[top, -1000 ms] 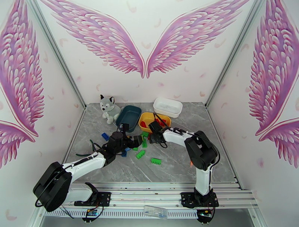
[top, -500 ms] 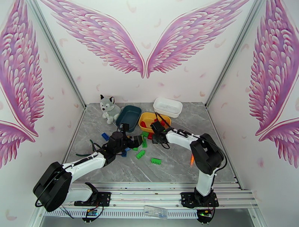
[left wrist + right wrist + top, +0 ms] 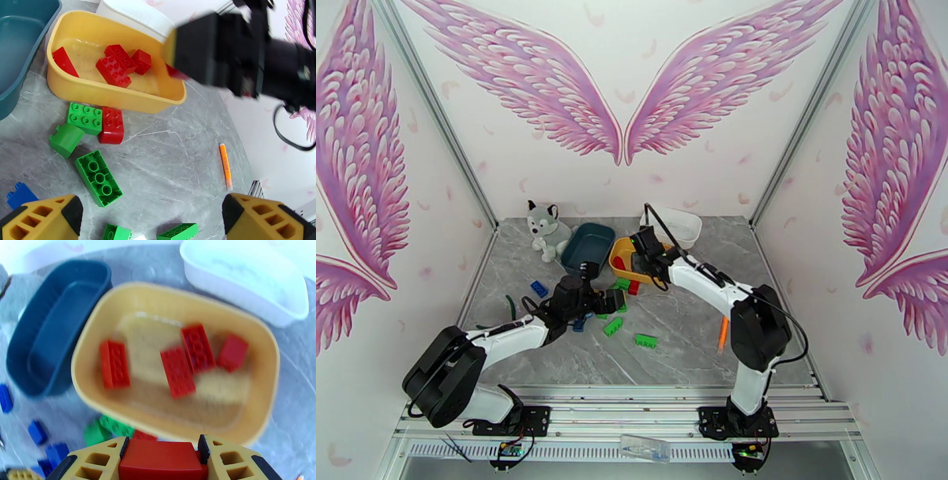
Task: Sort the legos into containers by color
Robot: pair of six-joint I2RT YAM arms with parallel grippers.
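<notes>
A red brick (image 3: 158, 465) is pinched between the fingers of the right gripper (image 3: 162, 449), its jaws closed on the brick's two sides, and it is held above the near rim of the yellow tub (image 3: 85, 358). Four more red bricks (image 3: 177, 372) are seen lying flat inside that tub, three clustered together and one apart toward the teal side. The dark teal tub (image 3: 23, 346) is set just beside the yellow one on one side, and the white tub (image 3: 237, 299) just beyond it on the other. The left gripper (image 3: 152, 215) is held over the grey marble table (image 3: 177, 158) with its jaws spread wide. Below and ahead of it, loose bricks are scattered: a green square brick (image 3: 85, 118) touching a red brick (image 3: 111, 125) just outside the yellow tub's wall, a long green brick (image 3: 98, 177) turned studs-down, and a blue brick (image 3: 19, 193) at the frame's edge. An orange pen (image 3: 226, 165) lies well apart from them. A plush husky (image 3: 547, 229) is seated by the teal tub.
</notes>
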